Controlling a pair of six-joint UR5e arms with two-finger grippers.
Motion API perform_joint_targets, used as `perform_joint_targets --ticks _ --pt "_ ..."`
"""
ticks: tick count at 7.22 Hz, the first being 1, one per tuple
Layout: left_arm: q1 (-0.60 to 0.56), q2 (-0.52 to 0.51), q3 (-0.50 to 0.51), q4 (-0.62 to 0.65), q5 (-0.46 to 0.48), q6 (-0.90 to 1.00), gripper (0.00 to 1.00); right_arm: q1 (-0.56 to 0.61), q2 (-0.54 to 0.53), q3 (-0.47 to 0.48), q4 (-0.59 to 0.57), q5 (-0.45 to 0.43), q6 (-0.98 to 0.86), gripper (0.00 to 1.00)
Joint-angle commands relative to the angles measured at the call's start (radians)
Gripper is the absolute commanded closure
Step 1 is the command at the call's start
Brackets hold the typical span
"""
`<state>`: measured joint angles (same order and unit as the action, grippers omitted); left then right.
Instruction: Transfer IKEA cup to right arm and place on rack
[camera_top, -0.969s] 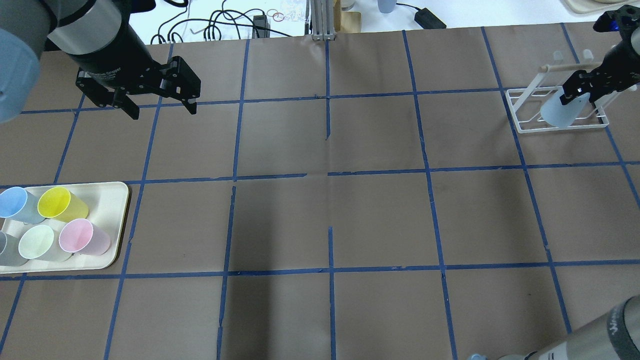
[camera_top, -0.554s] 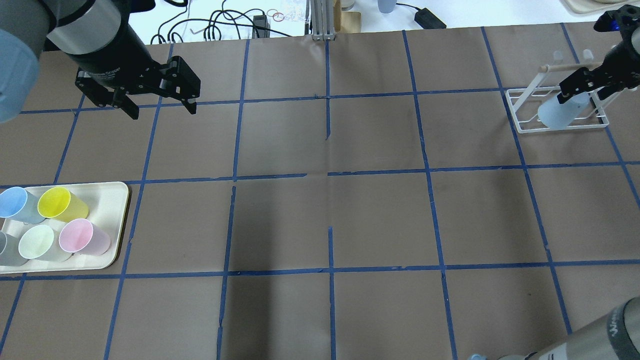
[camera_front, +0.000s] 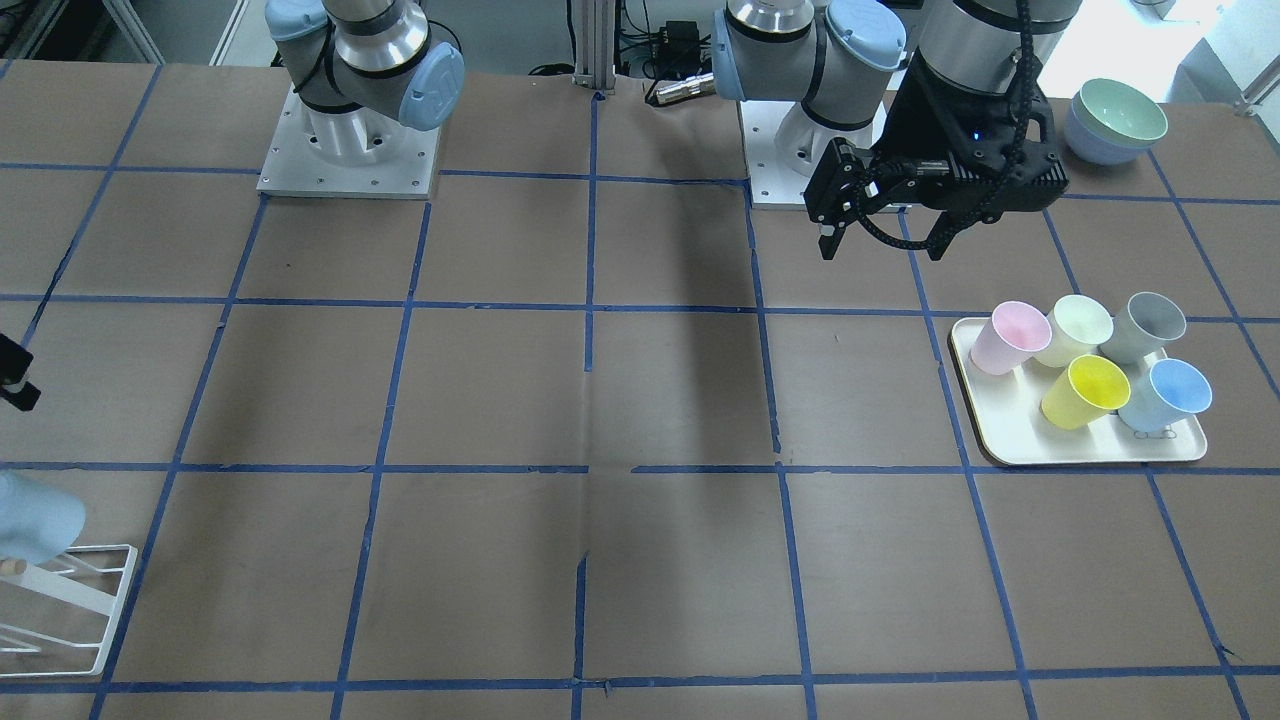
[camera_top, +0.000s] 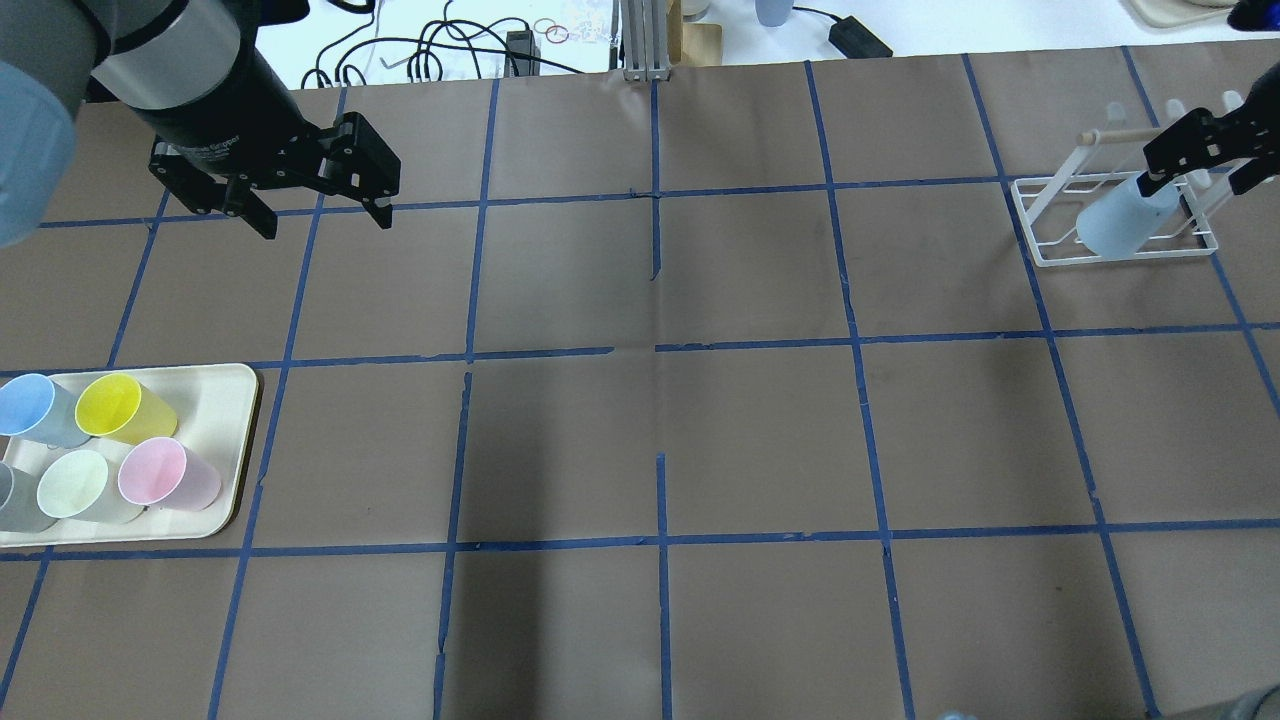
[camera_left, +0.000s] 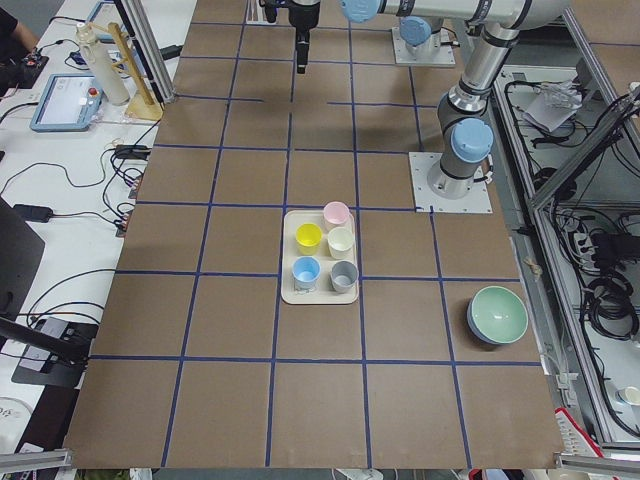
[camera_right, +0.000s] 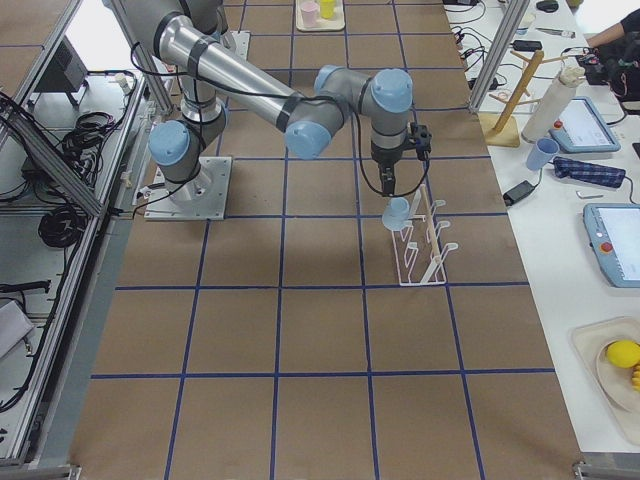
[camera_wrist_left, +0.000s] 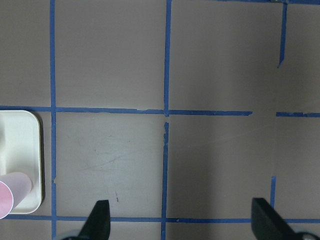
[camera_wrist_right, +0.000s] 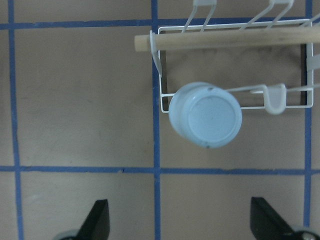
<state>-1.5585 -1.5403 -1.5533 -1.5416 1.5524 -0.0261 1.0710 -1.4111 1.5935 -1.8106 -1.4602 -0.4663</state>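
Note:
The IKEA cup (camera_top: 1122, 225), light blue, sits upside down on the white wire rack (camera_top: 1040, 225) at the table's far right. It also shows in the right wrist view (camera_wrist_right: 206, 121), the front view (camera_front: 30, 520) and the right side view (camera_right: 397, 210). My right gripper (camera_top: 1195, 178) hangs open above the cup, apart from it, its fingertips (camera_wrist_right: 100, 220) spread wide. My left gripper (camera_top: 312, 208) is open and empty over bare table at the far left; it also shows in the front view (camera_front: 880, 228). A twin blue cup (camera_top: 35, 408) stands on the tray.
A cream tray (camera_top: 225, 395) at the left front holds yellow (camera_top: 125, 408), pink (camera_top: 165, 475), pale green (camera_top: 80, 485), grey and blue cups. Stacked bowls (camera_front: 1115, 120) sit beside the left arm's base. The rack's wooden peg (camera_wrist_right: 225, 40) runs above the cup.
My right gripper has let go of the blue cup and risen up and away from it. The cup stays on the rack. The left arm has not moved.

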Motion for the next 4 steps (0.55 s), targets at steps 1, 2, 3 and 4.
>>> perform_joint_targets --ticks 1,2,3,4 --pt "0.0 0.0 -0.001 0.0 0.0 0.0 0.0 0.131 -0.139 0.006 0.132 -0.006 0.113 0.0" --pt "0.0 0.0 -0.001 0.0 0.0 0.0 0.0 0.218 -0.166 0.006 0.198 -0.029 0.215 0.0" --pt "0.0 -0.003 -0.001 0.0 0.0 0.0 0.0 0.3 -0.179 0.008 0.207 -0.066 0.289 0.0" --pt "0.0 0.0 -0.001 0.0 0.0 0.0 0.0 0.385 -0.183 0.008 0.209 -0.069 0.308 0.0"
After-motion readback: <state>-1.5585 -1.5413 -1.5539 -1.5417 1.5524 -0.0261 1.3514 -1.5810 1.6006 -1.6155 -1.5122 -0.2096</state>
